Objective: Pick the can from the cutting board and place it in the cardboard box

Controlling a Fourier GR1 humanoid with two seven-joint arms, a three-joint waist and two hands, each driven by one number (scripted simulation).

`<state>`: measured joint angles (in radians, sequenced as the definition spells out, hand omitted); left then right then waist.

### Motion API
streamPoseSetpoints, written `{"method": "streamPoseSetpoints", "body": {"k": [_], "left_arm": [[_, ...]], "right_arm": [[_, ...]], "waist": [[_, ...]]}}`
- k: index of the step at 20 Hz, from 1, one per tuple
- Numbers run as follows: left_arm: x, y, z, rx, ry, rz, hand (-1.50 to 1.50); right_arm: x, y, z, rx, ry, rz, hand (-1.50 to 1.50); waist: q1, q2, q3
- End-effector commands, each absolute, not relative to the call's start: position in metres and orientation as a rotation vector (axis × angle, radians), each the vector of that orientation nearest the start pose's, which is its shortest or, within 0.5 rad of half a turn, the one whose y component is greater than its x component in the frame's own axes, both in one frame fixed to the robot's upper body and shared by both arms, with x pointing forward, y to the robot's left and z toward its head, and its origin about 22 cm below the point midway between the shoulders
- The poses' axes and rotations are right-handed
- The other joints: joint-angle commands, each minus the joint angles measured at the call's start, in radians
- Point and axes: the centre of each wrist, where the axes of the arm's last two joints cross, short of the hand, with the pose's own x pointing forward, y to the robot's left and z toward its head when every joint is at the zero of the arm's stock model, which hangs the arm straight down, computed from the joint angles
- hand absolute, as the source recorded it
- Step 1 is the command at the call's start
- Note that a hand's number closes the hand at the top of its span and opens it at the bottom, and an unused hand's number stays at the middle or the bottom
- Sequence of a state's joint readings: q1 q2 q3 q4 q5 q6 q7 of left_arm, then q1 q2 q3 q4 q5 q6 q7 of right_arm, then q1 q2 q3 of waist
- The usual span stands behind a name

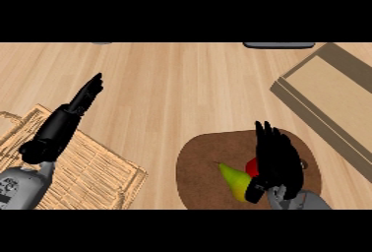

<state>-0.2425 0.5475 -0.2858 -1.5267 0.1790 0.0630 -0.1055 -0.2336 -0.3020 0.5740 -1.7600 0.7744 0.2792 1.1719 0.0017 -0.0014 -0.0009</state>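
A brown oval cutting board [200, 170] lies at the lower middle of the counter. Only a small red part of the can [251, 166] shows on it, the rest hidden under my right hand [280, 160]. That hand lies over the can with its fingers stretched away from me and its thumb [256, 191] low on the left; it is open. A yellow-green pear [234, 181] lies on the board, touching the can's left side. The cardboard box [327, 91], open at the top, sits at the far right. My left hand [76, 108] rests open at the left, fingers pointing up.
A woven wicker basket [98, 170] covers the lower left under my left forearm. A dark grey object [279, 45] and a small grey one [102, 43] sit at the counter's far edge. Bare wood lies between the board and the box.
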Motion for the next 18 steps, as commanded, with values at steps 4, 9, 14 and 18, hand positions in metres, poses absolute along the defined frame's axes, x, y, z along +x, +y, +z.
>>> {"method": "streamPoseSetpoints", "body": {"k": [4, 9, 14, 18], "left_arm": [[0.291, 0.281, 0.081, 0.085, -1.743, -0.524, 0.00], [0.284, 0.283, 0.054, 0.090, -1.749, -0.522, 0.00], [0.300, 0.279, 0.052, 0.097, -1.745, -0.528, 0.00], [0.291, 0.260, 0.071, 0.095, -1.743, -0.518, 0.00]], "right_arm": [[0.242, -0.131, 0.065, -1.076, -0.519, 0.943, -1.50], [0.245, -0.155, 0.058, -1.027, -0.531, 0.922, -1.50], [0.245, -0.137, 0.047, -1.023, -0.605, 1.011, 1.50], [0.226, -0.141, 0.042, -1.101, -0.684, 1.061, 1.50]], "waist": [[-0.001, -0.001, 0.000], [-0.002, 0.001, 0.000], [-0.003, 0.002, 0.001], [-0.003, 0.000, 0.001]]}}
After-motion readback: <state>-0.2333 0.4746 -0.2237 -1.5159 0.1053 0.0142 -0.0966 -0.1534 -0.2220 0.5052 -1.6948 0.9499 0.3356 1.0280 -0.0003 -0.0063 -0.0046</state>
